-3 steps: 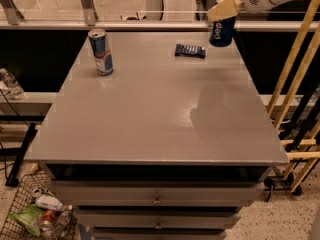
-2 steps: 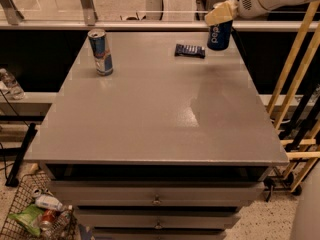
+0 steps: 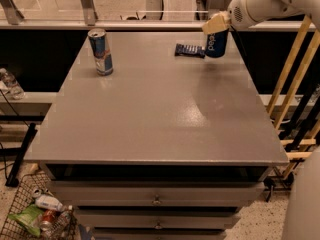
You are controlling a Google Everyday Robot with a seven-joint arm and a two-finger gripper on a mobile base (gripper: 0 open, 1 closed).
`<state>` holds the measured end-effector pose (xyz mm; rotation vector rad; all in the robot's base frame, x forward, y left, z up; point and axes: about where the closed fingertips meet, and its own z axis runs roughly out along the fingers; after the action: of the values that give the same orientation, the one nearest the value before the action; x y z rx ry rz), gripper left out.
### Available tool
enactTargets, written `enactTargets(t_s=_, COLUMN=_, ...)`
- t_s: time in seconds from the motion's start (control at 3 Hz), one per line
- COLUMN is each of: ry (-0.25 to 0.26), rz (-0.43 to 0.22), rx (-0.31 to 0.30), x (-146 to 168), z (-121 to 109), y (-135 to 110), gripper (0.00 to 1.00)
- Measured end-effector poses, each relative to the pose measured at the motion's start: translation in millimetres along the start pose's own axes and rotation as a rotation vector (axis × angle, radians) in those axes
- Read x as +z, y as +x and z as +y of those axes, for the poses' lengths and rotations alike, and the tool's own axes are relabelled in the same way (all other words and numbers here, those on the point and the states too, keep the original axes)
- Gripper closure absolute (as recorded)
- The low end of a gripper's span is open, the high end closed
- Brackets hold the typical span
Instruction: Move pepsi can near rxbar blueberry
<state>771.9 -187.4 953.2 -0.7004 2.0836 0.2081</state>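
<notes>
Two cans and one snack bar show over the matte grey rectangular tabletop (image 3: 150,114), all in its far half.

From the single camera view, which looks down over the near edge: the gripper (image 3: 216,25), with cream-coloured fingers (image 3: 212,24) on a white rounded arm (image 3: 265,3), comes in from the upper right and sits at the far right part of the table. Its fingers are clamped on the silver top of the stout dark blue pepsi can (image 3: 216,44), which hangs upright with its white lettering turned sideways. Whether the base of the can touches the surface cannot be told.

Just to the left of the can, nearly touching it, lies the small flat rxbar blueberry (image 3: 190,50) in its dark blue wrapper, flat on the table with its long side running left to right.

Well apart from both, near the far left corner, stands a taller, slimmer blue-and-silver drink can (image 3: 101,51), upright.

Below the tabletop are grey drawer fronts (image 3: 157,196). On the floor at lower left a wire basket (image 3: 20,196) holds crumpled wrappers and bottles. A clear plastic bottle (image 3: 10,84) stands on a ledge at the left, and a pale wooden frame (image 3: 290,69) leans at the right.
</notes>
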Motion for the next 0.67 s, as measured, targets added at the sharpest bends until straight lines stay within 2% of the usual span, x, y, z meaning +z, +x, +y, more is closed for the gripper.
enactTargets(t_s=0.67, ry=0.021, rz=0.009, rx=0.019, x=20.6, z=-6.2, y=13.7, gripper=1.0)
